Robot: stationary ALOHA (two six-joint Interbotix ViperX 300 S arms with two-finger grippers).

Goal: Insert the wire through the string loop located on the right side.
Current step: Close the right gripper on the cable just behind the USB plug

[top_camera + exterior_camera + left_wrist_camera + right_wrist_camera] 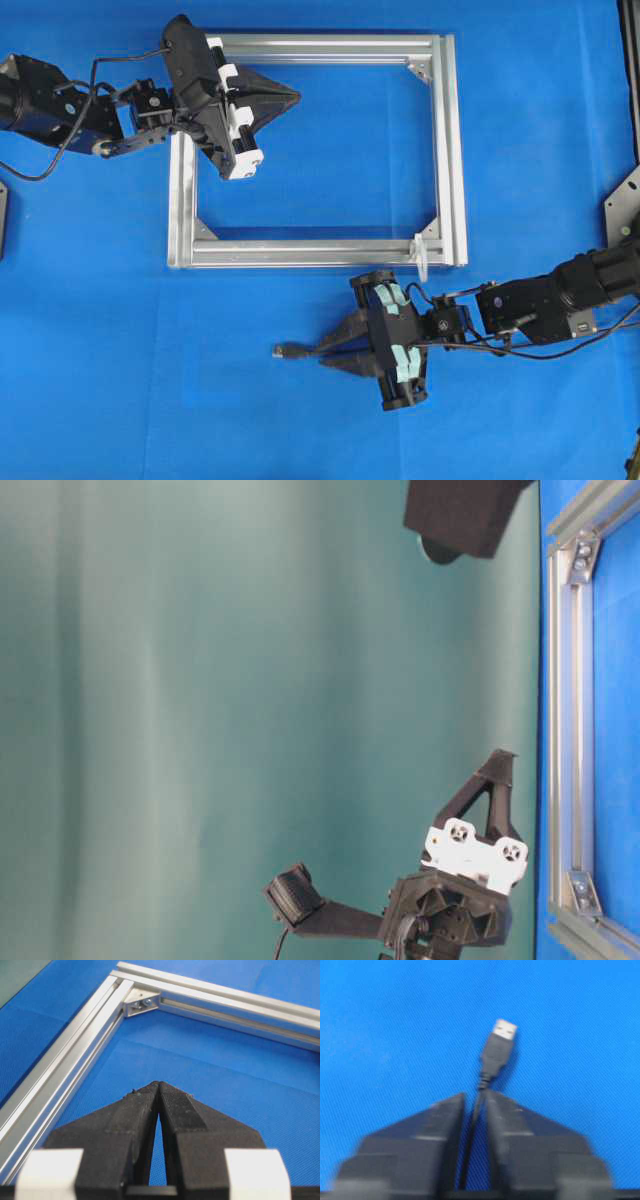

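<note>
The wire's black plug with its metal tip (285, 350) (499, 1045) lies on the blue mat, pointing left, below the silver frame (455, 150). My right gripper (322, 355) (476, 1096) has its jaws drawn in around the thin cable just behind the plug. The cable rests against the right finger, and a thin strip of mat shows beside the left finger; this view is blurred. The string loop (421, 255) is small and white and stands on the frame's lower bar near its right corner, up and right of that gripper. My left gripper (297, 97) (159, 1084) is shut and empty inside the frame's upper left.
The rectangular aluminium frame (75, 1045) lies flat on the blue mat, with a corner bracket (141, 1002) ahead of the left gripper. Black arm cables trail behind the right wrist (520, 345). In the table-level view the frame's bar (570, 730) runs along the right edge.
</note>
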